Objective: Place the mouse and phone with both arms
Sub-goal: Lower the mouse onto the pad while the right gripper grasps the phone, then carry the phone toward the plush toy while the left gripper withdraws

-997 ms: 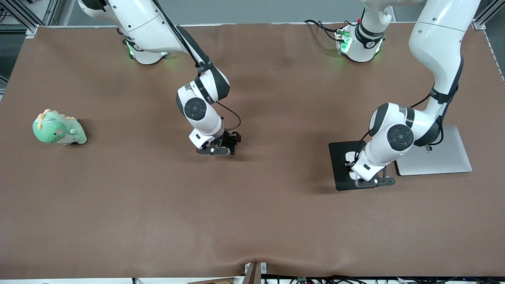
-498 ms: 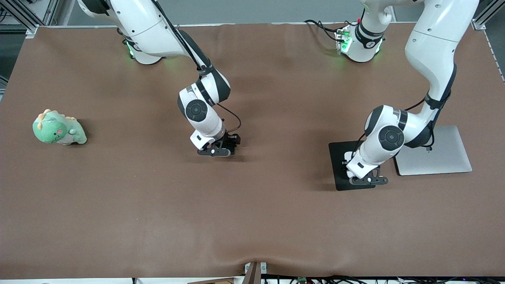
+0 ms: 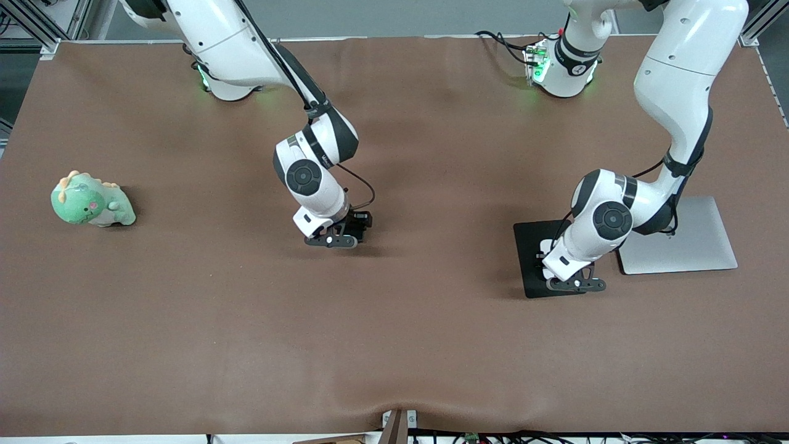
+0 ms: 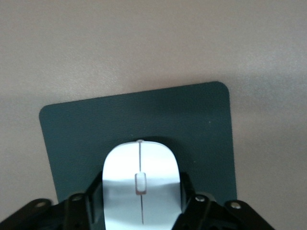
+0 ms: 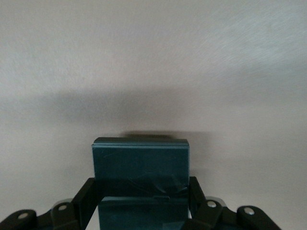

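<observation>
Bare brown tabletop [image 3: 431,320] surrounds the right gripper. Left gripper [image 4: 139,211] brackets the glossy white oval mouse [image 4: 140,184] on the flat black mouse pad [image 4: 144,120], grip uncertain. Right gripper [image 5: 141,206], bent low mid-table, clamps the small black rectangular phone [image 5: 140,165].

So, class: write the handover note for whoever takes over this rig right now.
Left gripper: fingers either side of the mouse, which sits on the black mouse pad beside the silver laptop; grip unclear.
Right gripper: shut on the phone, low over the middle of the table.
Done: mouse on the pad.
Left: release the mouse, place the phone.
</observation>
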Motion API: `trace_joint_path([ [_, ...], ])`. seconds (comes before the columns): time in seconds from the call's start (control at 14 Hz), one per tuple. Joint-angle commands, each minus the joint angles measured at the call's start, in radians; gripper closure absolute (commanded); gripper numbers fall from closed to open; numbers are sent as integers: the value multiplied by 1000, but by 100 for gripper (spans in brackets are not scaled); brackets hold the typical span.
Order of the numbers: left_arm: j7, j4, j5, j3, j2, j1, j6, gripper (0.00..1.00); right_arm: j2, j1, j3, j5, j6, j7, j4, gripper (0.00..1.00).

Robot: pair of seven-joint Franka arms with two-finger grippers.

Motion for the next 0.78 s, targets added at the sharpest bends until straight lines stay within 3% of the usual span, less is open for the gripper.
trace_joint_path([
  [0.0,-1,9,19,-8,4,8,9,0,-90,-59,3,-1,-114,16,-8,100],
  [0.43,-4,24,17,-9,-18,8,4,0,-179,-172,3,-4,-227,3,-28,100],
  [0.71,0,34,8,-14,-106,9,-107,0,-264,-286,5,-4,-307,-147,-75,100],
])
